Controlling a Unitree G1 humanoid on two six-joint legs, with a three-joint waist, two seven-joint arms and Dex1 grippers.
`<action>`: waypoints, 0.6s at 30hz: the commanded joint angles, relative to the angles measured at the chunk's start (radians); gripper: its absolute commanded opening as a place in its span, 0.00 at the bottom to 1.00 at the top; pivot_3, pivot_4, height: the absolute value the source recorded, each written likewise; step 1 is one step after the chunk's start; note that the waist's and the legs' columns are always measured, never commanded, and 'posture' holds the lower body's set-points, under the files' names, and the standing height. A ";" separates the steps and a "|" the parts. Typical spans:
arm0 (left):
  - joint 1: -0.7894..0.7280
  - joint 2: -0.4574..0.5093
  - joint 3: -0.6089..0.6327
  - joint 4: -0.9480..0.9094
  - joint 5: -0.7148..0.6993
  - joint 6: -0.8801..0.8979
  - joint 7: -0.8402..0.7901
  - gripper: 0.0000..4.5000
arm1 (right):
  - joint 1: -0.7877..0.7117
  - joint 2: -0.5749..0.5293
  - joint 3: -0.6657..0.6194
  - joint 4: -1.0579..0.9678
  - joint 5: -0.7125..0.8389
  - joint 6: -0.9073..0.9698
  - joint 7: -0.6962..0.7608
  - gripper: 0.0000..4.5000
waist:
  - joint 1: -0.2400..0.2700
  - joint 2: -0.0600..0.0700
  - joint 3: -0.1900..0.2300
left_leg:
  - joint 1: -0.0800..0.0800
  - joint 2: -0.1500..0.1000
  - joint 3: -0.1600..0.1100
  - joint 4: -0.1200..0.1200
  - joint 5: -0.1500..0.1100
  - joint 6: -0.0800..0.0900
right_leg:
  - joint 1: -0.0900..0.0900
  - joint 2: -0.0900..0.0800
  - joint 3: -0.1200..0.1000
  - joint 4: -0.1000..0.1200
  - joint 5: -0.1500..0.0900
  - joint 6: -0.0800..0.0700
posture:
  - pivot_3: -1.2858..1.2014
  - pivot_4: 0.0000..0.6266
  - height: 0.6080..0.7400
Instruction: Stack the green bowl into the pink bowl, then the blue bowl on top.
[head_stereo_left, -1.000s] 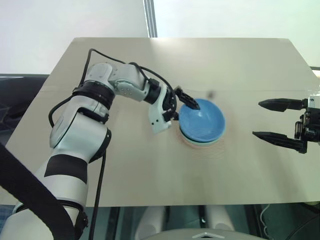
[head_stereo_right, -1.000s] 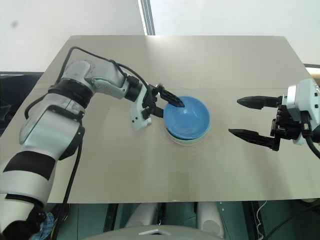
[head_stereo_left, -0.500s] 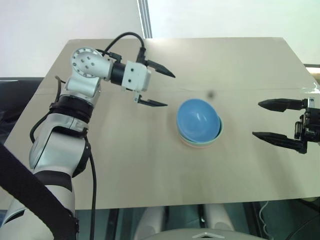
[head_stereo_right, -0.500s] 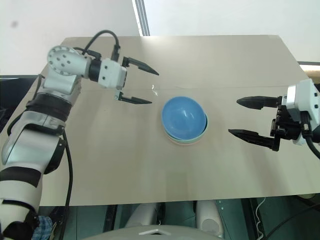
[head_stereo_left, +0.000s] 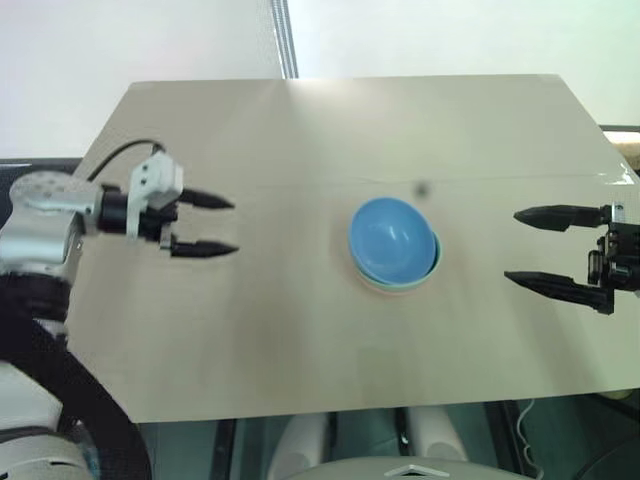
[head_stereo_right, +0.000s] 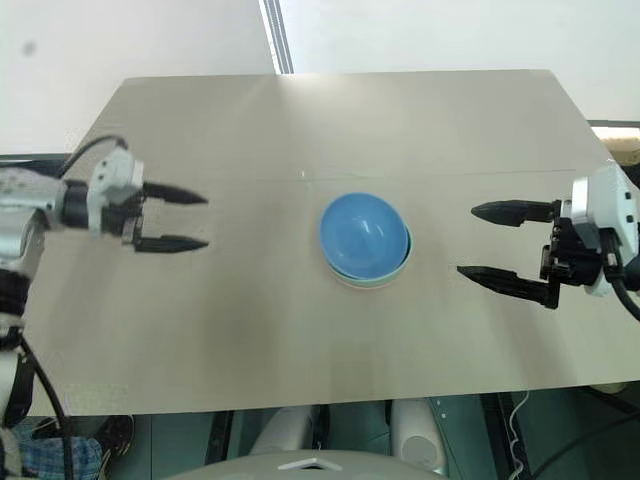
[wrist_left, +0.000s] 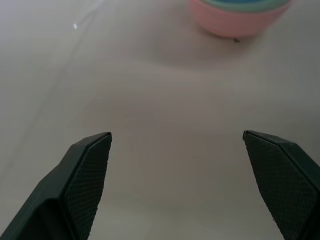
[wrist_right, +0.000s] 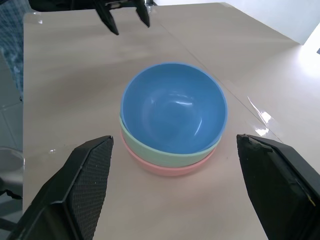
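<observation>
The three bowls sit nested near the table's middle. The blue bowl (head_stereo_left: 392, 240) is on top, inside the green bowl (wrist_right: 170, 152), which rests in the pink bowl (wrist_right: 167, 170). My left gripper (head_stereo_left: 232, 227) hovers open and empty over the table's left side, well apart from the stack and pointing toward it. On the right, my right gripper (head_stereo_left: 511, 246) is also open and empty, facing the stack from a short distance. In the left wrist view, the pink bowl (wrist_left: 235, 22) shows far beyond the open fingers.
The beige table (head_stereo_left: 300, 330) carries only the bowl stack. A faint seam runs across it behind the bowls. Its front edge is near the bottom of both eye views, with the floor beyond it.
My left gripper has let go of the blue bowl's rim and pulled back to the table's left side, staying open. The right gripper has not moved. The stack stays put.
</observation>
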 joint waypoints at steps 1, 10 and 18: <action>0.030 0.039 0.135 -0.079 -0.065 0.062 0.022 0.99 | -0.004 -0.016 -0.032 0.006 0.002 -0.018 0.016 0.96 | 0.009 0.000 0.000 | 0.000 0.000 -0.001 0.000 0.000 0.000 | 0.001 0.000 -0.001 0.000 0.000 0.000 | 0.52 0.24 1.00; 0.230 0.022 0.308 -0.286 -0.162 0.190 0.071 0.99 | 0.007 -0.015 -0.044 0.024 -0.013 -0.025 0.026 0.96 | 0.010 0.001 0.000 | 0.001 0.001 -0.001 -0.002 0.000 0.000 | 0.001 -0.001 -0.001 -0.002 0.000 0.000 | 0.52 0.24 1.00; 0.286 0.005 0.358 -0.397 -0.205 0.233 0.095 0.99 | 0.034 -0.008 -0.059 0.024 -0.027 -0.039 0.025 0.96 | 0.010 0.001 0.001 | 0.002 0.001 0.000 -0.004 0.000 0.000 | 0.001 -0.001 0.000 -0.002 0.000 0.000 | 0.52 0.24 1.00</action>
